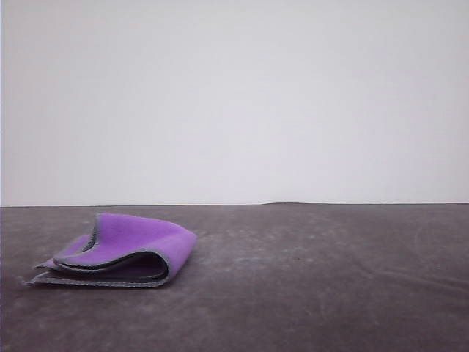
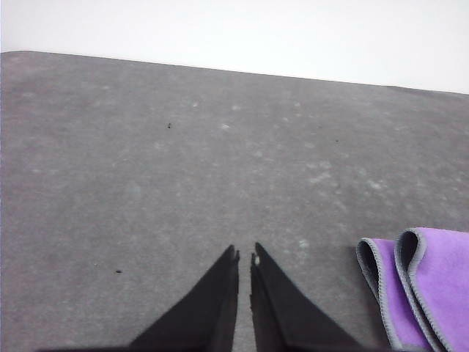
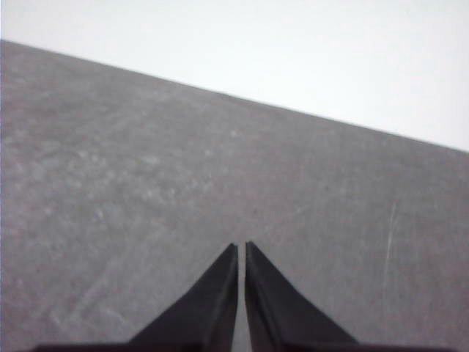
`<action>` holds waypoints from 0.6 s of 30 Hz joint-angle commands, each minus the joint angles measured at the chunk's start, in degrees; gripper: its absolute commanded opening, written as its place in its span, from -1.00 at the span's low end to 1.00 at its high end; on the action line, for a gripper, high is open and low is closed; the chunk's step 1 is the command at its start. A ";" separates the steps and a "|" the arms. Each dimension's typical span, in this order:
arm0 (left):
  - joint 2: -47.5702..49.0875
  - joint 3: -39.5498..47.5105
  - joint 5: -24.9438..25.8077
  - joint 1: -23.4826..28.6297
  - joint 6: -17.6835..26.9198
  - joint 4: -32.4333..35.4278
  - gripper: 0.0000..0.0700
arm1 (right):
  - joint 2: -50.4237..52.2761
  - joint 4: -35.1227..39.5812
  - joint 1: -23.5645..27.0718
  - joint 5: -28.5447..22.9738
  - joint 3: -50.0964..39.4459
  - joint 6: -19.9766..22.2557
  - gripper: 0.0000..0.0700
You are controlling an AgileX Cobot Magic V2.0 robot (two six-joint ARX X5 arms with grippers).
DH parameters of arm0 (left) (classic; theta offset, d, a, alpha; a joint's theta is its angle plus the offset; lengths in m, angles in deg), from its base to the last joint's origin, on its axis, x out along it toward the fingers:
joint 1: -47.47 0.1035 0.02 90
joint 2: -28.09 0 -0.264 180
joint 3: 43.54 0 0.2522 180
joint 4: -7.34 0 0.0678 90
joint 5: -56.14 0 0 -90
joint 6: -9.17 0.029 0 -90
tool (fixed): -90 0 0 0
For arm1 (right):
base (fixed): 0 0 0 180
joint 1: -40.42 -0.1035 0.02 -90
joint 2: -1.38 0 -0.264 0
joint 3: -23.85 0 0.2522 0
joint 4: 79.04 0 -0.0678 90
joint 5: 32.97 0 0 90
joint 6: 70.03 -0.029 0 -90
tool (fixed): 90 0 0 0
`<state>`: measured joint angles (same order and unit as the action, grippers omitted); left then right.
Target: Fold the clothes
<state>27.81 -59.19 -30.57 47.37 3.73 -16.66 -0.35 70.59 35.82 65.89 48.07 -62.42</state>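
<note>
Grey tabletop (image 1: 330, 286) under a blank white wall; front view has the cloth (image 1: 121, 253) at front left, folded over itself, purple out, hemmed layers stacked loose. Looks light and floppy, so I'd pinch a hemmed corner. Plenty of bare table to its right

Left wrist view: left gripper (image 2: 244, 258) nearly closed, empty, cloth just beside it

Right wrist view: right gripper (image 3: 241, 246) closed, empty, over bare table

No readable text, no labels, no brand marks, no numbers, no signs on any visible surface
</note>
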 commanded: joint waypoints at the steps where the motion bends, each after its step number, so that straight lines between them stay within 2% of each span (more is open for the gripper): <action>1: 0.02 1.11 -0.07 0.13 -0.04 -0.44 -0.95 | 1.34 1.30 0.46 0.03 -1.50 -0.74 -0.97; 5: 0.04 1.11 -0.07 0.13 -0.04 -0.44 -0.95 | 1.52 2.41 1.97 0.02 -4.76 -2.68 -0.97; 13: 0.02 1.11 -0.07 0.13 -0.04 -0.46 -0.95 | 1.52 4.66 2.85 -3.19 -6.17 -2.81 -0.97; 18: 0.02 1.11 -0.07 0.13 -0.04 -0.46 -0.95 | 1.52 10.36 3.02 -4.60 -9.06 -4.56 -0.97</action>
<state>27.79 -59.19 -30.56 47.37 3.73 -16.66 1.19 79.94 38.68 61.47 39.83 -65.38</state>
